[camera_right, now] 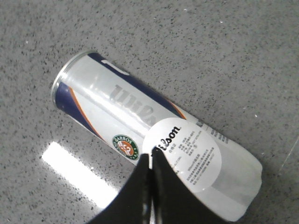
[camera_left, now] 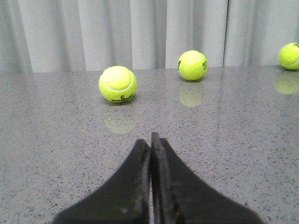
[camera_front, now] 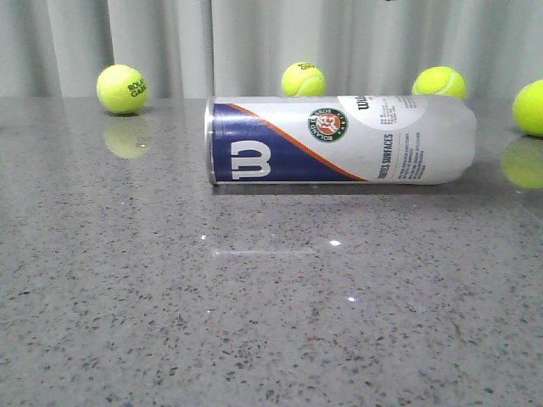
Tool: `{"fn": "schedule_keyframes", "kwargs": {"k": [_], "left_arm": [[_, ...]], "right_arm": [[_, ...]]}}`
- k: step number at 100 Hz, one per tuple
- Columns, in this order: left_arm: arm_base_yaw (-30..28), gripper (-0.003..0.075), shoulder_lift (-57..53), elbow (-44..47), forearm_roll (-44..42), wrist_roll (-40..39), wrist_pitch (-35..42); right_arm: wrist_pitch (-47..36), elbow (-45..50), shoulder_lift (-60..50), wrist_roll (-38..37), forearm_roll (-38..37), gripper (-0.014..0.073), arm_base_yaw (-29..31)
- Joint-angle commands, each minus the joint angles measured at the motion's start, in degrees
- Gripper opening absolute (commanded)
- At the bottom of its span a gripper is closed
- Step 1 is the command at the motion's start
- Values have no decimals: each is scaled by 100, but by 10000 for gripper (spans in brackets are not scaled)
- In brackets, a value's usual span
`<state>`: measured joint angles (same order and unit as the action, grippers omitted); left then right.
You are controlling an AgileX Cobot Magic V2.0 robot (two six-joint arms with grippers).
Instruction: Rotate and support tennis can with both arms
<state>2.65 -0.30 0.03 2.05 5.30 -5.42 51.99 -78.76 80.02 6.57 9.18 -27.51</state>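
Observation:
The tennis can (camera_front: 339, 140) lies on its side across the middle of the grey table, metal rim to the left, white "W" and green-red emblem facing me. It also shows in the right wrist view (camera_right: 154, 140), lying diagonally. My right gripper (camera_right: 151, 153) is shut and empty, its tips above the can's middle near the emblem; I cannot tell if they touch it. My left gripper (camera_left: 150, 138) is shut and empty, low over bare table, with no can in its view. Neither gripper shows in the front view.
Several yellow-green tennis balls lie along the table's back by the white curtain: one far left (camera_front: 122, 88), one behind the can (camera_front: 303, 79), one back right (camera_front: 439, 82), one at the right edge (camera_front: 530, 108). Three balls (camera_left: 117, 83) (camera_left: 192, 65) lie ahead of the left gripper.

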Motion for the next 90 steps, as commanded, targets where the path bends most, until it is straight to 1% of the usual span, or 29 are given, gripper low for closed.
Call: {"fn": "schedule_keyframes", "kwargs": {"k": [1,14,27,40,54,73,90], "left_arm": [[10,-19,-180,256,54,-3,446],[10,-19,-180,256,54,-3,479],[10,-19,-180,256,54,-3,542],[10,-19,-180,256,54,-3,652],[10,-19,-180,256,54,-3,770],[10,-19,-180,245,54,-3,770],[10,-19,-180,4,67,-3,690]], "right_arm": [[-841,393,-593,-377,54,-60,7],[-1438,1221,-1198,-377,54,-60,7],[-2208,2116,-1893,-370,44,-60,7],[-2964,3024,-2746,-366,13,-60,7],[-3565,3987,-3715,-355,-28,-60,7],[-3821,4971,-5091,-355,-33,-60,7],[-3804,5427,-6148,-355,-33,-60,7]]}}
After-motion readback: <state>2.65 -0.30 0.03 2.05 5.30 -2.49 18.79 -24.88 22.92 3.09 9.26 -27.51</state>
